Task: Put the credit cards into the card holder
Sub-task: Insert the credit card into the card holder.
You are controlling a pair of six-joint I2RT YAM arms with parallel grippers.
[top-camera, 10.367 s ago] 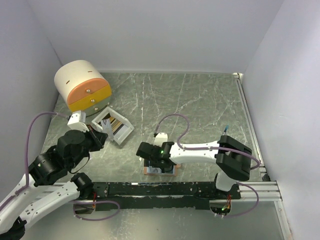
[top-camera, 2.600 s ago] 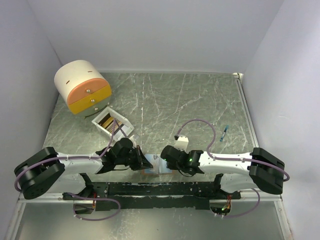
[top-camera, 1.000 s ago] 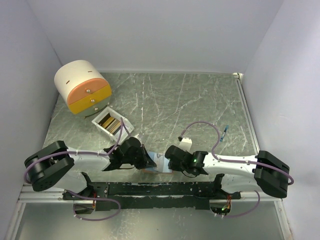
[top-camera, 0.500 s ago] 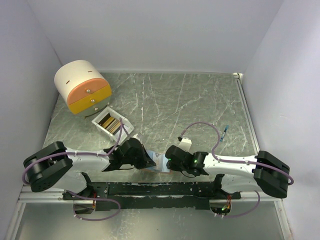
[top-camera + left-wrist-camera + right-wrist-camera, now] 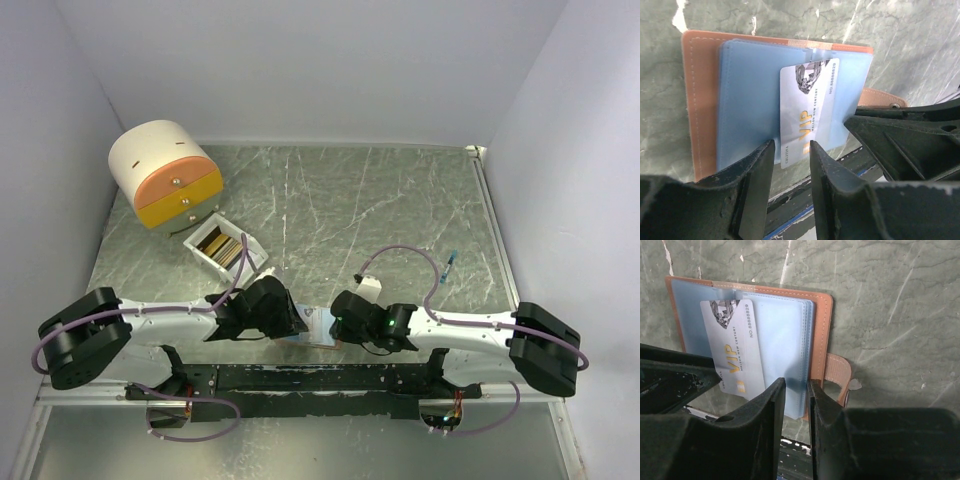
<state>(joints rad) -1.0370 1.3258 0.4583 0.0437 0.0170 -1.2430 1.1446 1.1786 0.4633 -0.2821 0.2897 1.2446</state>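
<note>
On the green table (image 5: 400, 200), the open card holder (image 5: 747, 100) has a white card (image 5: 807, 110) in its blue pocket. The left gripper (image 5: 791, 146) is a little open. I cannot tell if the narrow right gripper (image 5: 796, 384) pinches anything.

Bright, even, diffuse light from above. Soft faint shadows in top view. Mild sheen on table (image 5: 400, 200). Far wall (image 5: 300, 70) evenly lit, slightly bluish. Wrist views sharp on card holder (image 5: 745, 100); near fingers (image 5: 755, 195) dark, blurred.
</note>
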